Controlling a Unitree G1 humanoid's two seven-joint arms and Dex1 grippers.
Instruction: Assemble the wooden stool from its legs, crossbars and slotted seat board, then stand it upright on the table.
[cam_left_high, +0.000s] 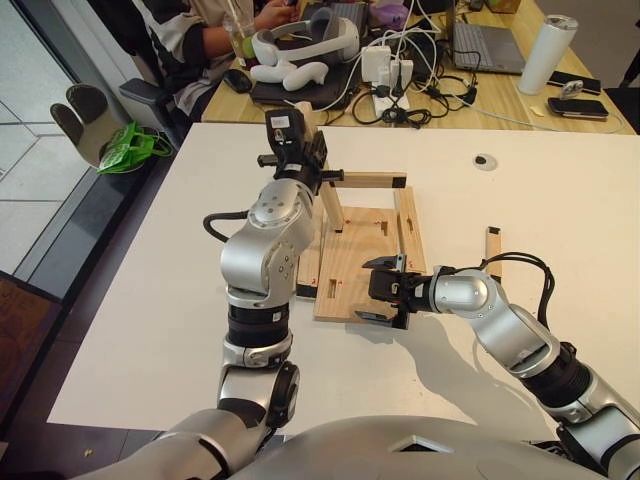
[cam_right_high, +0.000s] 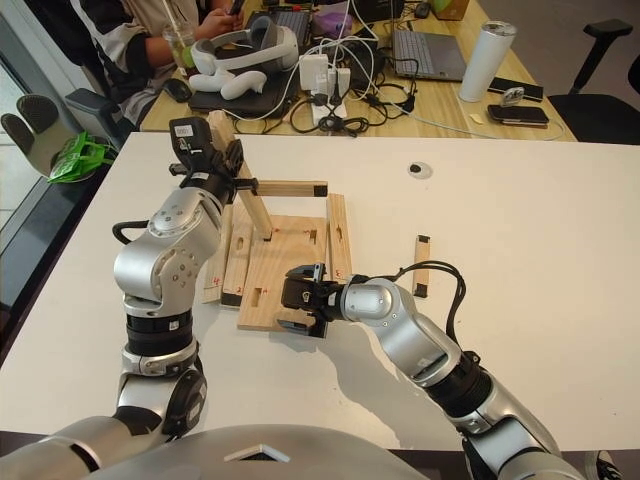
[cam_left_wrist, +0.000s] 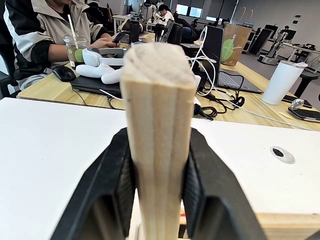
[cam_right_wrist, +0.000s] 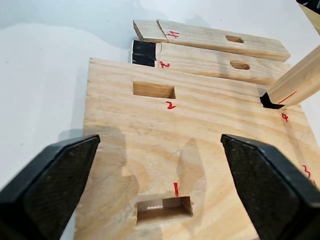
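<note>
The slotted seat board (cam_left_high: 352, 268) lies flat in the middle of the white table. A leg (cam_right_wrist: 296, 84) stands in its slot marked 4, with a crossbar (cam_left_high: 372, 180) sticking out to the right near its top. My left gripper (cam_left_high: 295, 152) is shut on that leg's (cam_left_wrist: 159, 115) upper end. At the board's near edge my right gripper (cam_right_wrist: 160, 185) stands open, low over the wood, with slot 1 (cam_right_wrist: 164, 207) between its fingers. Another leg (cam_left_high: 408, 230) lies along the board's right side. Two slotted pieces (cam_right_wrist: 220, 39) lie at its left side.
A short loose crossbar (cam_left_high: 492, 250) lies on the table right of the board. A cable grommet (cam_left_high: 485, 161) sits at the far right. Behind the table a desk holds a headset (cam_left_high: 305, 45), cables, a laptop and a tumbler (cam_left_high: 547, 52).
</note>
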